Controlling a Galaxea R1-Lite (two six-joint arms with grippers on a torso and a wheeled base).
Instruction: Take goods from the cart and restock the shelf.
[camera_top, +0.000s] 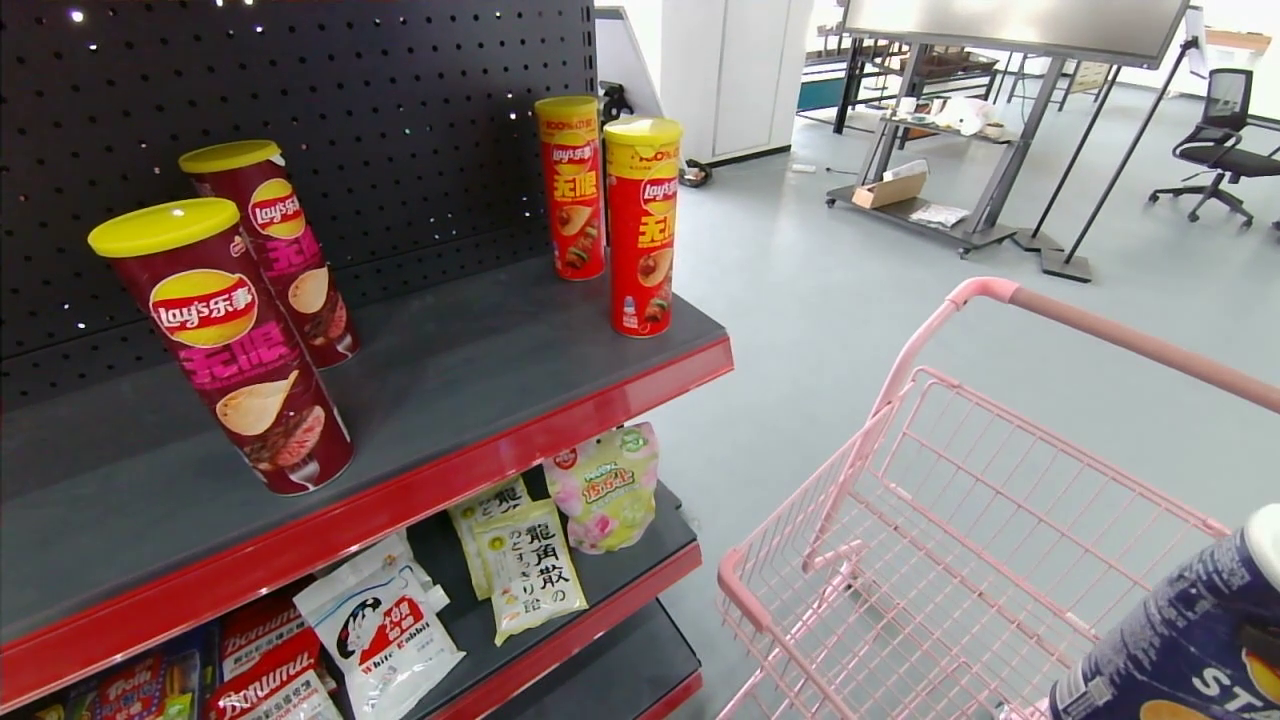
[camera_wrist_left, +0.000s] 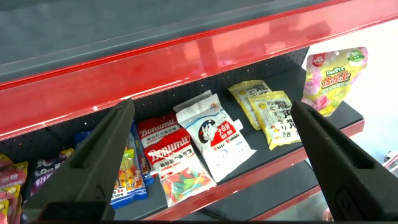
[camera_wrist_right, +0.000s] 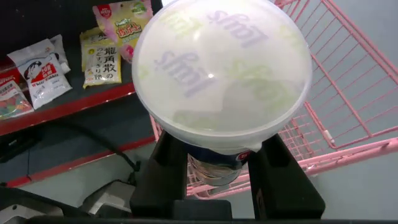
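My right gripper is shut on a dark blue chips can with a translucent white lid, its black fingers clamping the body below the lid. The same can pokes up at the lower right, beside the pink cart. The top shelf board carries two maroon cans on its left and two red cans at its right end. My left gripper is open and holds nothing. It faces the lower shelf, where snack bags lie.
A red lip edges the top shelf, with bare board between the two can groups. The pegboard back rises behind. The cart's handle stands high on the right. Grey floor separates shelf and cart; a stand and an office chair stand far behind.
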